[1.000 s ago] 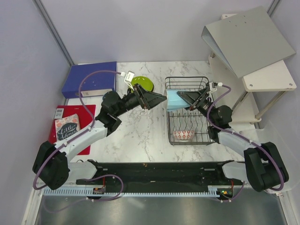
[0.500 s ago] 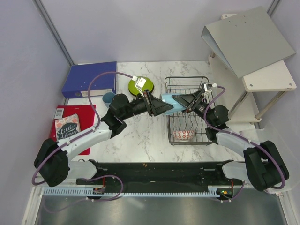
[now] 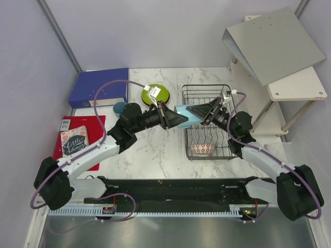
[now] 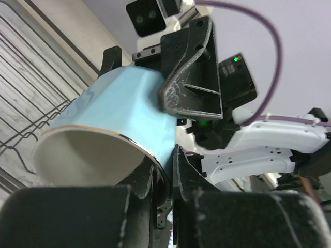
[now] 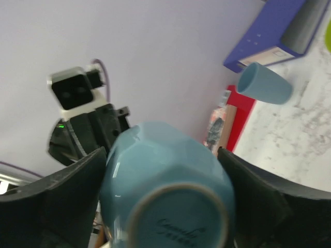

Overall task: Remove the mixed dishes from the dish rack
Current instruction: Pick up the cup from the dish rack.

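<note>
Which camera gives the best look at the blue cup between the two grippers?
The left wrist view. The cup fills much of the frame there, showing its open mouth, thin gold rim and side wall. The right wrist view shows only its base, with a printed mark, and part of its side. The top view shows just a small blue patch.

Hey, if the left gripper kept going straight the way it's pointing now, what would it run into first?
The light blue cup held by the right gripper. Its rim sits right at the fingers of the left gripper, which are already closed on it.
</note>
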Robot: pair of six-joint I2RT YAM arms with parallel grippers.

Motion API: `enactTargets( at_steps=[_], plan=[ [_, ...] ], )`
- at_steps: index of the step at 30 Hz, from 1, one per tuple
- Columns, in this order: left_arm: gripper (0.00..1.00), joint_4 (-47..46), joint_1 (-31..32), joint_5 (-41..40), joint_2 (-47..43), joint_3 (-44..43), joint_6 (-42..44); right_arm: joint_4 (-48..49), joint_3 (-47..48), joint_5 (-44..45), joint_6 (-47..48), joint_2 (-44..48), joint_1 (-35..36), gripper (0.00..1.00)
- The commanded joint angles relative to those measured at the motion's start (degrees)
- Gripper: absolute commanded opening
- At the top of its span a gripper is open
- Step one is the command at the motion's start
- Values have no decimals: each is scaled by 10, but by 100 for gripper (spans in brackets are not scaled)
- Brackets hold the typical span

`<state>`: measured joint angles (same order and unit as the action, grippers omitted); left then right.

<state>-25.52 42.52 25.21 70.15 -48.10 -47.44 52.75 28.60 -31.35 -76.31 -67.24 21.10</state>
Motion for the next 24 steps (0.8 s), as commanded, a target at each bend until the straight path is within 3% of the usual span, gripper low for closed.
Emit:
enactTargets(
  at_steps=[1,4,7,16,19,24],
  plan=[
    [2,190,2,-81,-47,-56,112,-321,118,66,235,83,1,98],
    [2,251,1,-121,-66,-96,152,-459,170,159,311,118,1,98],
    [2,332,-1,-153,-87,-127,179,-513,196,215,337,137,1,98],
    [2,399,-2,-195,-150,-148,194,-553,189,260,340,157,0,98],
    [2,486,-2,-250,-151,-209,220,-593,196,300,355,171,1,98],
    [2,750,-6,-529,-47,-342,254,-676,229,366,383,174,1,98]
  ],
)
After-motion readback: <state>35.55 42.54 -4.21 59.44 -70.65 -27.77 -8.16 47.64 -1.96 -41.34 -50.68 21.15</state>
